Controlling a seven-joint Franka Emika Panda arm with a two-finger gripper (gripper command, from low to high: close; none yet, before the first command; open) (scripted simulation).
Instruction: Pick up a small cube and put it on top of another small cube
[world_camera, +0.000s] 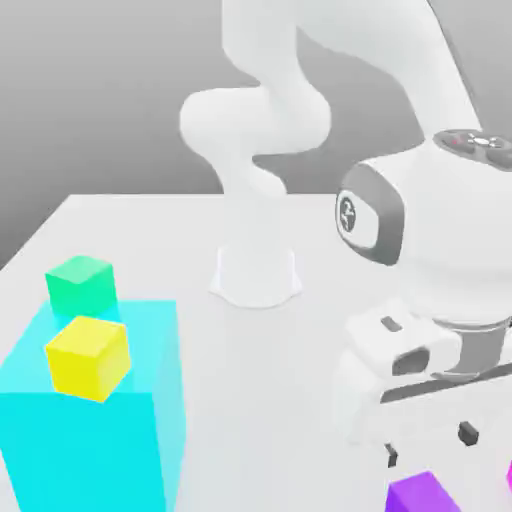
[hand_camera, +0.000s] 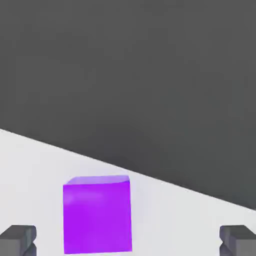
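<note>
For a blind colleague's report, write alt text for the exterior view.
A white robot arm reaches down at the exterior view's right, near a purple cube. At the left, a green cube and a yellow cube sit on a large cyan block.

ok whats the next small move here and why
Probably ease the open fingers sideways until they straddle the purple cube, then lower: it sits between them but nearer one finger, so descending now might be lopsided.

The white table (world_camera: 270, 400) carries a purple cube (hand_camera: 97, 217) near my parted fingers (hand_camera: 17, 241), a cyan block (world_camera: 85, 450) well apart from them.
</note>
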